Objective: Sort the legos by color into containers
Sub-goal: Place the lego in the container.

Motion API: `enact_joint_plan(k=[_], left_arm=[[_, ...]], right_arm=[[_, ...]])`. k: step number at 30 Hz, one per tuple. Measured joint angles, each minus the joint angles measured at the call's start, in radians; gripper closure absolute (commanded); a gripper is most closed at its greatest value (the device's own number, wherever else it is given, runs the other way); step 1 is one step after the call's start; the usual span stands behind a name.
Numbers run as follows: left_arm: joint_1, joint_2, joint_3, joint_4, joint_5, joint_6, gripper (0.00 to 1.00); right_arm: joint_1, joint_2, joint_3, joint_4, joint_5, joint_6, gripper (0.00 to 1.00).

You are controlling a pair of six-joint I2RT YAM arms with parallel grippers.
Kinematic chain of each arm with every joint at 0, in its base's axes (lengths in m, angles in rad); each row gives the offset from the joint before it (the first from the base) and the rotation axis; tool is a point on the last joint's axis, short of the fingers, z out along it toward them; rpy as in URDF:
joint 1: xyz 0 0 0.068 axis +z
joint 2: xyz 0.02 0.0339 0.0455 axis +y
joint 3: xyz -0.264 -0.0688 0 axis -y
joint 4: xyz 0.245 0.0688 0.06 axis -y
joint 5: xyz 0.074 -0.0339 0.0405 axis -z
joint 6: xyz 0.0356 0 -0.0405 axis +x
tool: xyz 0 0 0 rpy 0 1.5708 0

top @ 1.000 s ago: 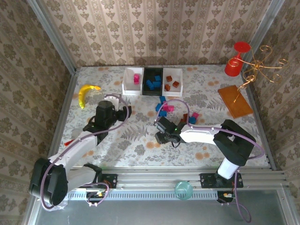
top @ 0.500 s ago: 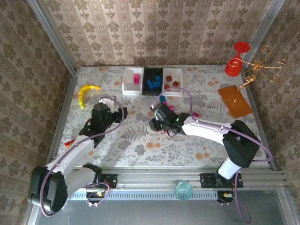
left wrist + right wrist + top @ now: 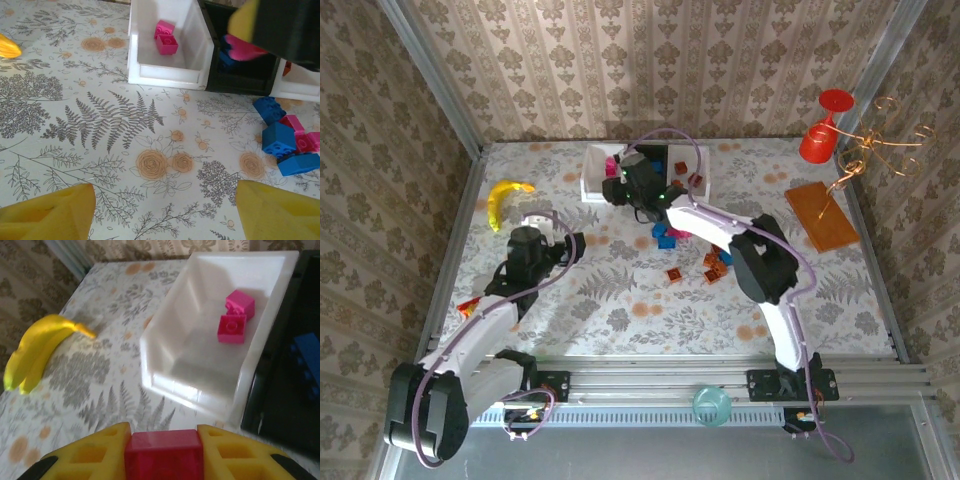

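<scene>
Floral bench [image 3: 620,290] lies open left of the white tray [image 3: 192,399]. Short of its near rim the right end effector [image 3: 164,440] clamps a magenta brick [image 3: 164,457] crosswise; the left end effector [image 3: 165,210] gapes.

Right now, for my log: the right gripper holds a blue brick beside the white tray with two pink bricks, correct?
No: the right wrist view shows the brick in the right gripper is pink, not blue; the rest stands.

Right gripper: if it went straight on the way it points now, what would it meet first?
Probably the white tray, at its near rim or floor; depth is unclear. The right gripper holds a pink brick, which would touch first.
</scene>
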Motion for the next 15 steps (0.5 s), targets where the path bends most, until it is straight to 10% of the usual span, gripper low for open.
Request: enact_joint_plan(k=[15], left_arm=[[0.0, -0.006, -0.006, 0.014, 0.065, -0.046, 0.24]], right_arm=[[-0.089, 0.478, 0.794, -0.24, -0.082, 0.001, 0.43]])
